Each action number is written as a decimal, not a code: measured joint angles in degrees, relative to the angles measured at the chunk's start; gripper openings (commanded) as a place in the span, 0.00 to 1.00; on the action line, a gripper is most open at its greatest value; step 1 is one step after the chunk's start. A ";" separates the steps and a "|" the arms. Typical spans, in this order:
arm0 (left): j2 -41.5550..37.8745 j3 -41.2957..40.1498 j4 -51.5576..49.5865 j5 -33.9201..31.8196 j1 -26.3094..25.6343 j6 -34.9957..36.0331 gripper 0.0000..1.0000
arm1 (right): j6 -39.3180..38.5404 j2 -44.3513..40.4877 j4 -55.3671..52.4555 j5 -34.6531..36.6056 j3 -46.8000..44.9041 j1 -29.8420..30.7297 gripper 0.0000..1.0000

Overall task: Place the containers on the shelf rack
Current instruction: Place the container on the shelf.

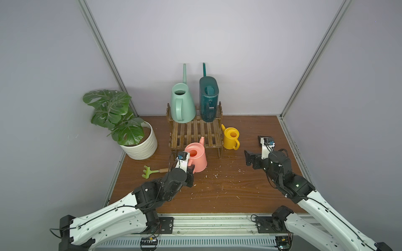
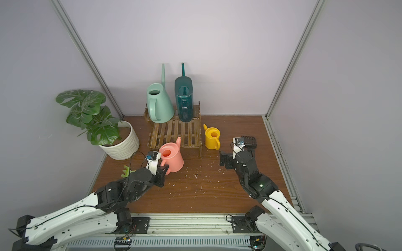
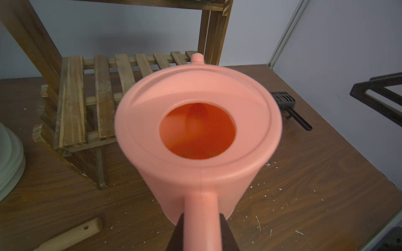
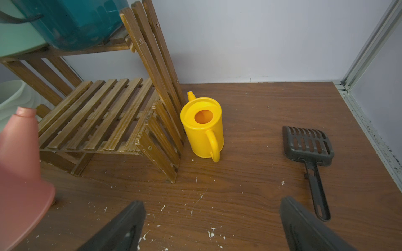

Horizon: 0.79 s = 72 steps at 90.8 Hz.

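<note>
Left wrist — left hand (image 3: 201, 219) tight on pink can (image 3: 195, 173), base hidden — right hand (image 4: 211, 206) wide.

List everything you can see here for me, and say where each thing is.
mint can: 1, mint green, rack's upper tier, left side
teal can: 1, dark teal, upper tier, right of the mint can
pink can: 1, pink, in front of the rack, held by its handle
yellow can: 1, yellow, on the table right of the rack
rack: 1, brown wood, two tiers, back middle; lower tier bare
plant: 1, green, table's left
pot: 1, white, holds the plant
rake: 1, green with wooden handle, in front of the pot
scoop: 1, black, slotted, right of the yellow can
table: 1, brown wood
left gripper: 1, black, shut on the pink can's handle
right gripper: 1, black, open, empty, near the scoop
</note>
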 measured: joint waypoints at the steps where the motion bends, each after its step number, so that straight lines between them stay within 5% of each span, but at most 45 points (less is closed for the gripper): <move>1: 0.15 0.17 -0.20 -0.24 0.00 -0.13 0.08 | -0.02 0.04 0.02 -0.09 0.00 0.00 0.99; 30: 6.64 5.75 -3.98 -7.39 0.00 -1.03 0.09 | -0.85 0.46 0.42 -2.49 0.00 0.00 0.99; 72: 11.87 10.16 -4.44 -11.63 1.53 -0.09 0.10 | -6.73 0.46 9.64 -16.94 -5.27 2.67 0.99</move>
